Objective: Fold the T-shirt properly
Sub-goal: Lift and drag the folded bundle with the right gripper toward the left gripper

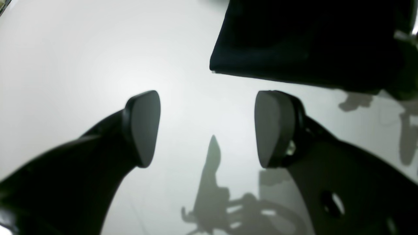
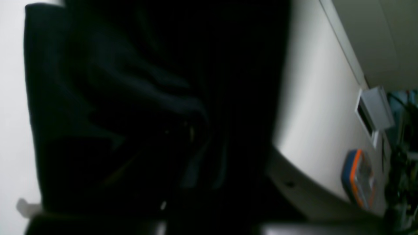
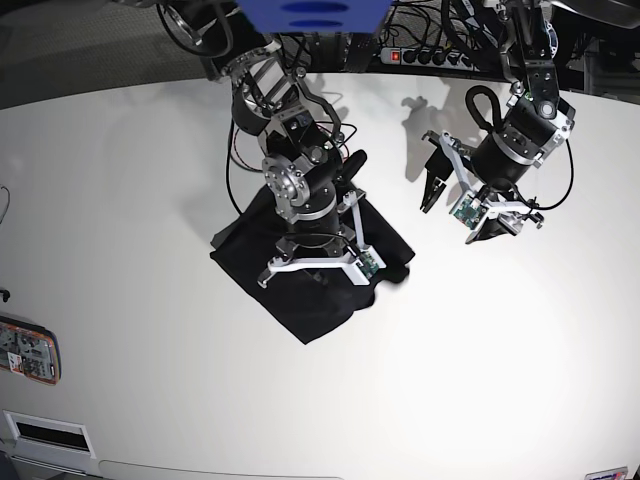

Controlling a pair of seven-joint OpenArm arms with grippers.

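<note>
On the white tabletop the black T-shirt is only partly folded, with part of it lifted by the right gripper. Directly above the T-shirt the right gripper is held, jaws pressed together on the cloth. Beside the T-shirt's far corner, well clear, the left gripper is hung with jaws spread.

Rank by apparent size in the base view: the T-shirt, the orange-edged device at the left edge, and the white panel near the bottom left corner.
1. T-shirt, largest by far.
2 and 3. White panel and orange-edged device look alike in size; both are cut by the frame, so unranked.
</note>
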